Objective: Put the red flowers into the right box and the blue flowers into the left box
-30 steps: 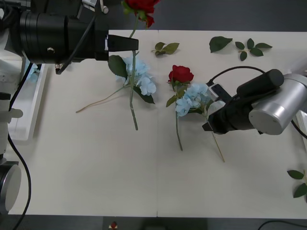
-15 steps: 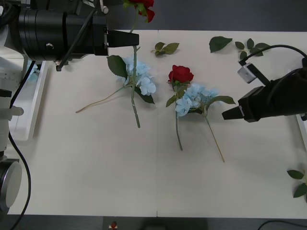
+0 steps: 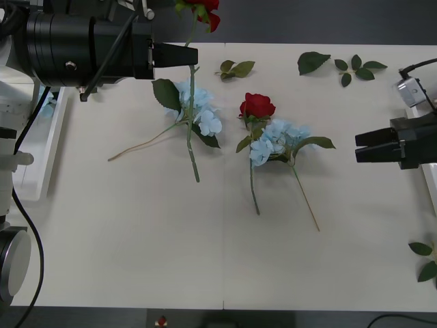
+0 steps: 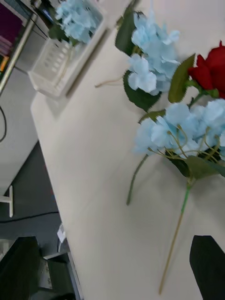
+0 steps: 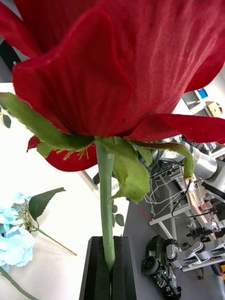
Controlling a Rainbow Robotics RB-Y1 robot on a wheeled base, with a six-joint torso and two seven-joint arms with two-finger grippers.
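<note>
We see the left gripper (image 3: pixel 193 57) clamped on the stem of a red rose (image 3: pixel 199 9), holding it above the far left of the table (image 3: pixel 136 239), bloom up. Below it a blue hydrangea (image 3: pixel 196 106) lies flat. Mid-table, another red rose (image 3: pixel 257 106) touches a second blue hydrangea (image 3: pixel 276 140). The right gripper (image 3: pixel 360 147) hovers at the right edge, fingers wide open, empty. The left box (image 4: pixel 56 61) holds blue flowers.

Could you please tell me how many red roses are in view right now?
2: one rose held up by the left claw at the table's far edge, one rose lying mid-table beside a blue cluster. Others may be hidden.
</note>
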